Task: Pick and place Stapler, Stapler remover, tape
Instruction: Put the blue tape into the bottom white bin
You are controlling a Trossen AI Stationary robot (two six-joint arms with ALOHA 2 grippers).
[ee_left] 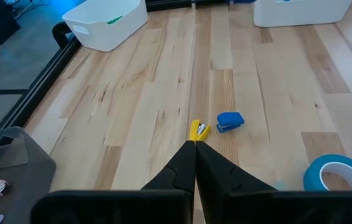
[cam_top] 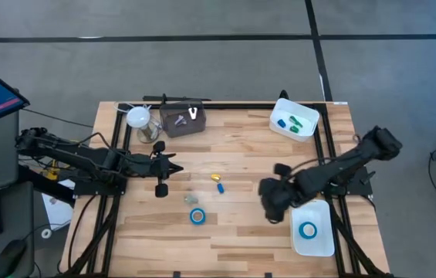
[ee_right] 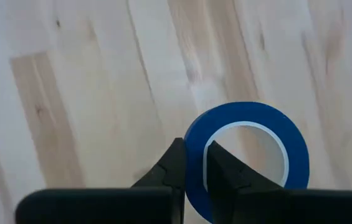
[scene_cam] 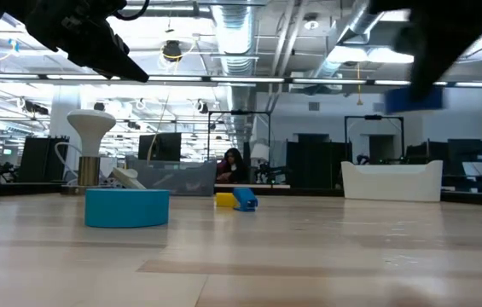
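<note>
Right gripper (ee_right: pixel 194 163) is what we watch first: its two dark fingers are pinched onto the wall of a blue tape roll (ee_right: pixel 248 155), one finger outside the ring and one in the hole, so the roll hangs edge-on from the tips. We judge that hold suits a thin ring, since the wall is the only part narrow enough to clamp. From above, that gripper (cam_top: pixel 273 207) sits over the bare wood just beside the white tray (cam_top: pixel 322 241), which already has one tape roll (cam_top: pixel 308 229) lying flat in it; the tray looks like the drop place for tape. Another roll (cam_top: pixel 197 216) lies flat on the table, well apart toward the middle, near a small yellow piece (cam_top: pixel 214 177) and a small blue piece (cam_top: pixel 220 187). Our left gripper (ee_left: pixel 195 163) is closed on nothing, waiting on its own side and pointing toward those small pieces.
</note>
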